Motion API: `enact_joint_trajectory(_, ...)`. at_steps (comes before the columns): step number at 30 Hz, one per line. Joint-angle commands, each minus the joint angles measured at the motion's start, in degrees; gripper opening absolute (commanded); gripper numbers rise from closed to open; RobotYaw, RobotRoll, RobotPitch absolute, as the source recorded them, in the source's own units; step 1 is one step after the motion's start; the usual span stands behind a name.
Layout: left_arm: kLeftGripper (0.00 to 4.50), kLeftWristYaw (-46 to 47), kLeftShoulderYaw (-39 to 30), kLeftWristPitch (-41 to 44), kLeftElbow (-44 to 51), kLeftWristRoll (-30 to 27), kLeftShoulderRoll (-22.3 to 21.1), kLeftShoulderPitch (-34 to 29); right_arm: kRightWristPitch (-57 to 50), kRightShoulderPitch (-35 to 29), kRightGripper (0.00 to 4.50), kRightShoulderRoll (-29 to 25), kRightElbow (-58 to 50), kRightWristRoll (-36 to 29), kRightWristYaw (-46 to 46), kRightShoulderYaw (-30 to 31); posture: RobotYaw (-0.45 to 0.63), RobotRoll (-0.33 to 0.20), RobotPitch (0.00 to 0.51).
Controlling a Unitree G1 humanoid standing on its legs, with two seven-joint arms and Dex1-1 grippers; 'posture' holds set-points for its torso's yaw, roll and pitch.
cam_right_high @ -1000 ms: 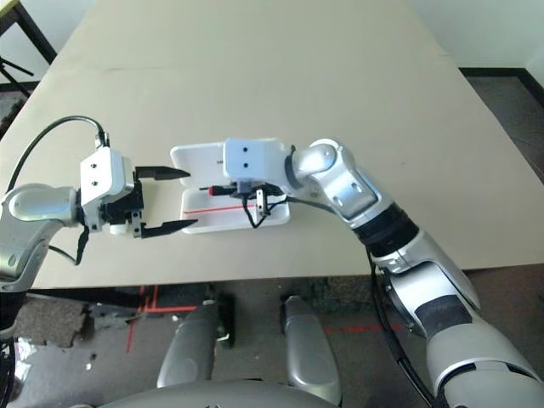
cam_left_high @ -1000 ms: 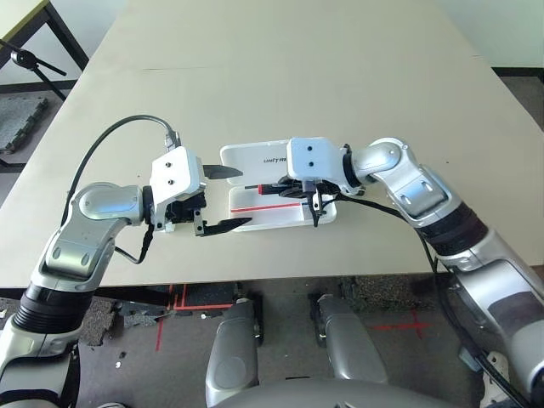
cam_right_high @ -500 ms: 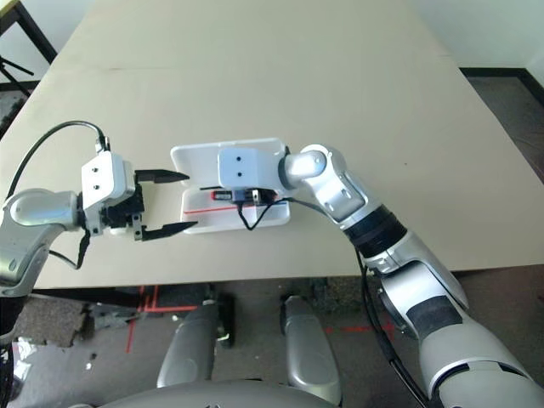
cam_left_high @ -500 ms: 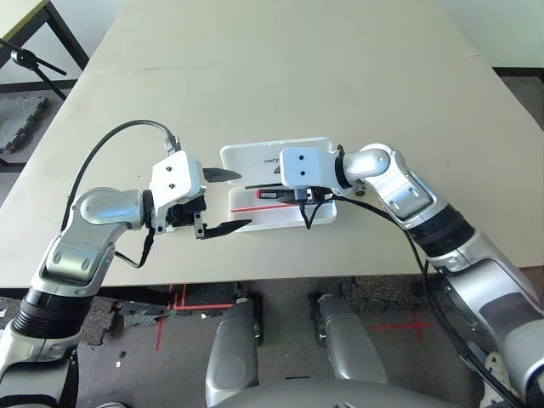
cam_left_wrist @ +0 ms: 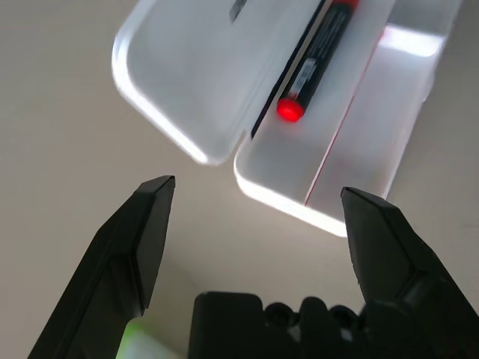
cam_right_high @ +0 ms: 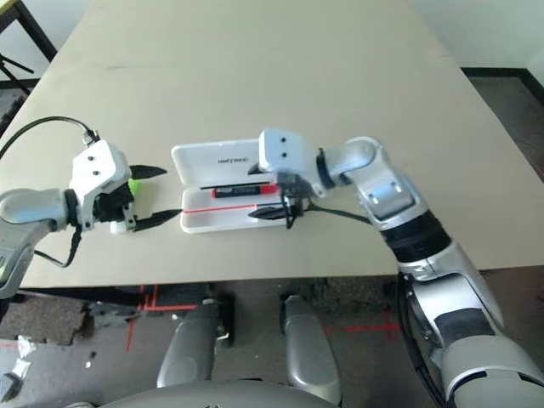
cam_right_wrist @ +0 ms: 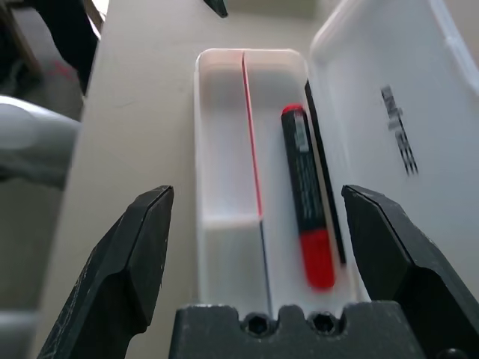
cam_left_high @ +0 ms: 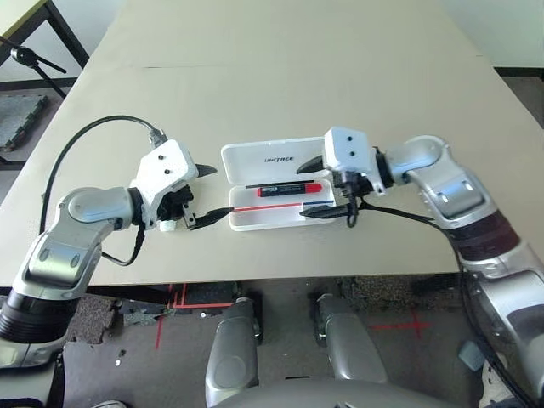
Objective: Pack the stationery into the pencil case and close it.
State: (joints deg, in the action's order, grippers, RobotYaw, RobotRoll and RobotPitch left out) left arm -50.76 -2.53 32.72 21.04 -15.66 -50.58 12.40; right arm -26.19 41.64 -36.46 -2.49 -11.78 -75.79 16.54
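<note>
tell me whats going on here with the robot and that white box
The robot is packing stationery into the open pencil case on the table. The black marker with the red cap lies inside it. The right gripper hovers open over the case's right end, holding nothing. The left gripper is open at the case's left end, with a lime-green capped highlighter beside it on the table.

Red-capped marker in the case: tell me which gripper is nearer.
Right. The right gripper hovers open beside the red-capped marker's cap end; the left gripper sits open past the pencil case's opposite end.
</note>
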Motion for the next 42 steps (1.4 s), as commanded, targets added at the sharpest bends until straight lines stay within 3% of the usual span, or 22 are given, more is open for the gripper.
enact_joint_trajectory(1,4.5,4.02,-3.27,7.3,3.13,-0.8,-0.27,-1.63,-1.99,-1.36,4.47,-2.17,-2.27,-3.13,-1.95,-1.79,0.02,0.0,0.219)
enact_joint_trajectory(13,4.5,19.97,-9.44,32.12,5.36,-1.42,5.24,-1.1,-1.4,-2.66,4.47,-2.53,-2.17,-3.72,-0.13,-1.26,0.04,0.0,0.224)
enact_joint_trajectory(22,4.5,25.0,-10.13,35.38,3.72,-1.55,10.42,-0.86,0.24,-2.69,4.47,-1.58,-1.32,-2.86,0.91,-0.79,0.04,0.0,0.221)
enact_joint_trajectory(28,4.5,27.08,-10.28,37.25,0.69,-1.27,11.66,0.06,0.75,-2.8,4.47,-1.72,-1.27,-2.56,1.3,-0.75,0.03,0.0,0.216)
enact_joint_trajectory(32,3.63,28.5,-10.35,39.18,-0.69,-0.8,12.1,0.62,0.69,-2.96,4.5,-1.94,-1.46,-2.54,1.38,-1.12,0.02,0.0,0.216)
enact_joint_trajectory(35,2.38,28.05,-10.18,39.89,-0.9,-0.87,11.51,0.97,0.61,-3.0,4.5,-2.17,-1.48,-2.56,1.48,-1.3,0.02,0.0,0.217)
enact_joint_trajectory(39,1.08,26.94,-10.2,40.41,-0.7,-1.46,9.93,1.39,0.59,-3.01,4.5,-2.48,-1.39,-2.58,1.57,-1.39,0.02,0.0,0.217)
enact_joint_trajectory(42,1.09,24.69,-10.96,39.56,-0.83,-2.3,7.05,0.78,0.66,-3.1,4.5,-2.84,-1.12,-2.43,1.8,-1.58,0.01,0.0,0.216)
